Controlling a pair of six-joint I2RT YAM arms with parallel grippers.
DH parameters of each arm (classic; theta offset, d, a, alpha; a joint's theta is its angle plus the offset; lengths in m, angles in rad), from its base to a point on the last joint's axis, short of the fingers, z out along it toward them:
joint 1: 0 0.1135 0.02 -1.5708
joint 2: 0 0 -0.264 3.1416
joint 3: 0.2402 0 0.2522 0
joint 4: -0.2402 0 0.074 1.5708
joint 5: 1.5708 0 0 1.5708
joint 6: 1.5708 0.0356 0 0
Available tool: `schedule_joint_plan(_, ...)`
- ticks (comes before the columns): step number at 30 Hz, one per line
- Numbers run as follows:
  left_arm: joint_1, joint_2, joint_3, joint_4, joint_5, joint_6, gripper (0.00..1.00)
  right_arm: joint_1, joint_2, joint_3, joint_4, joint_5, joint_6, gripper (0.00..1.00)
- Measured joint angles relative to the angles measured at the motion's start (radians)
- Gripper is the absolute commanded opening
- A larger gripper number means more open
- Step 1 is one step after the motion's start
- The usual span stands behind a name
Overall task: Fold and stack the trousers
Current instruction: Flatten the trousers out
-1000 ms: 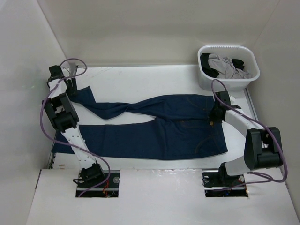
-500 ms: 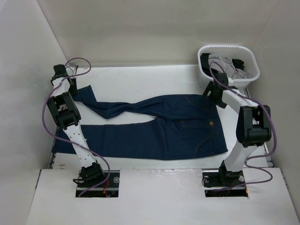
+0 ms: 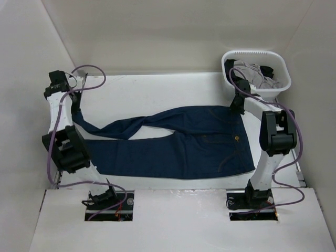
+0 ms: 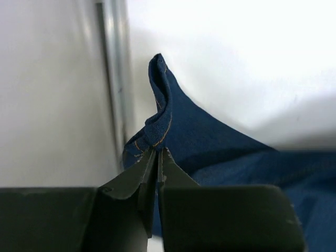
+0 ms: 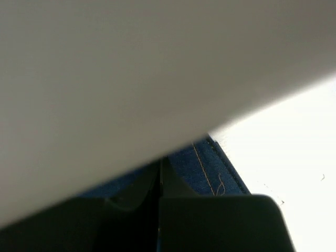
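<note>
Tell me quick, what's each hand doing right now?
Left hand: closed, pinching the trousers at a leg hem.
Right hand: closed, apparently gripping the trousers' waist edge.

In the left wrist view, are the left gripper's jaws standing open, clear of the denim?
No, the left gripper is pinched shut on the stitched hem of the trousers.

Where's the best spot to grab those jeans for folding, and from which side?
Pinch the far leg's hem and the far waist corner, coming down from above. The jeans lie flat, so only their thick stitched edges offer a ridge to pinch. The left gripper grips that hem; the right gripper is shut at the waist.
</note>
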Motion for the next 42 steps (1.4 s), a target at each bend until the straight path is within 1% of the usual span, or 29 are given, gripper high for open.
schedule_joint_plan(4, -0.017, -0.155, -0.087, -0.071, -0.097, 0.111, 0.00, -0.003, -0.041, -0.072, 0.059, -0.027, -0.003, 0.00)
schedule_joint_plan(8, -0.039, -0.223, -0.101, -0.157, -0.192, 0.201, 0.01, -0.021, -0.162, -0.246, 0.073, -0.076, 0.005, 0.00)
schedule_joint_plan(10, -0.055, -0.244, -0.086, -0.209, -0.230, 0.236, 0.02, -0.037, -0.233, -0.352, 0.074, -0.100, 0.013, 0.00)
schedule_joint_plan(13, -0.098, -0.262, -0.029, -0.281, -0.285, 0.282, 0.05, -0.057, -0.356, -0.467, 0.057, -0.116, 0.011, 0.00)
schedule_joint_plan(16, -0.165, -0.240, 0.035, -0.294, -0.315, 0.319, 0.07, -0.062, -0.448, -0.549, 0.034, -0.120, 0.011, 0.00)
schedule_joint_plan(18, -0.204, -0.146, 0.117, -0.307, -0.326, 0.335, 0.07, -0.060, -0.476, -0.568, 0.031, -0.120, 0.011, 0.00)
schedule_joint_plan(20, -0.226, 0.012, 0.252, -0.316, -0.333, 0.344, 0.08, -0.053, -0.484, -0.572, 0.031, -0.119, 0.011, 0.00)
schedule_joint_plan(22, -0.235, 0.259, 0.461, -0.321, -0.341, 0.347, 0.12, -0.034, -0.484, -0.572, 0.031, -0.111, 0.011, 0.00)
schedule_joint_plan(24, -0.241, 0.528, 0.714, -0.334, -0.348, 0.345, 0.27, -0.006, -0.484, -0.572, 0.031, -0.102, 0.011, 0.00)
schedule_joint_plan(25, -0.245, 0.673, 0.867, -0.351, -0.355, 0.343, 0.38, 0.008, -0.484, -0.572, 0.031, -0.099, 0.011, 0.00)
schedule_joint_plan(26, -0.250, 0.797, 0.991, -0.350, -0.357, 0.340, 0.47, 0.021, -0.483, -0.572, 0.031, -0.096, 0.012, 0.00)
schedule_joint_plan(27, -0.257, 0.886, 1.062, -0.351, -0.358, 0.335, 0.55, 0.034, -0.483, -0.572, 0.031, -0.093, 0.013, 0.00)
schedule_joint_plan(28, -0.269, 0.929, 1.077, -0.361, -0.416, 0.362, 0.58, 0.043, -0.483, -0.573, 0.031, -0.090, 0.015, 0.00)
schedule_joint_plan(29, -0.283, 0.930, 1.075, -0.378, -0.419, 0.352, 0.62, 0.053, -0.483, -0.575, 0.030, -0.088, 0.017, 0.00)
schedule_joint_plan(30, -0.302, 0.904, 1.052, -0.381, -0.386, 0.332, 0.64, 0.059, -0.483, -0.578, 0.030, -0.086, 0.019, 0.00)
schedule_joint_plan(32, -0.334, 0.813, 0.944, -0.354, -0.296, 0.285, 0.67, 0.067, -0.484, -0.589, 0.030, -0.083, 0.023, 0.00)
schedule_joint_plan(36, -0.364, 0.587, 0.764, -0.256, -0.070, 0.122, 0.68, 0.071, -0.494, -0.607, 0.014, -0.080, 0.029, 0.00)
schedule_joint_plan(38, -0.334, 0.467, 0.699, -0.170, 0.027, 0.018, 0.68, 0.071, -0.500, -0.607, 0.009, -0.078, 0.030, 0.00)
schedule_joint_plan(39, -0.302, 0.397, 0.653, -0.109, 0.078, -0.046, 0.68, 0.072, -0.503, -0.607, 0.006, -0.077, 0.031, 0.00)
schedule_joint_plan(41, -0.204, 0.261, 0.543, 0.018, 0.173, -0.173, 0.67, 0.076, -0.507, -0.607, 0.002, -0.075, 0.034, 0.00)
schedule_joint_plan(42, -0.137, 0.195, 0.477, 0.087, 0.219, -0.238, 0.66, 0.079, -0.509, -0.607, 0.000, -0.073, 0.037, 0.00)
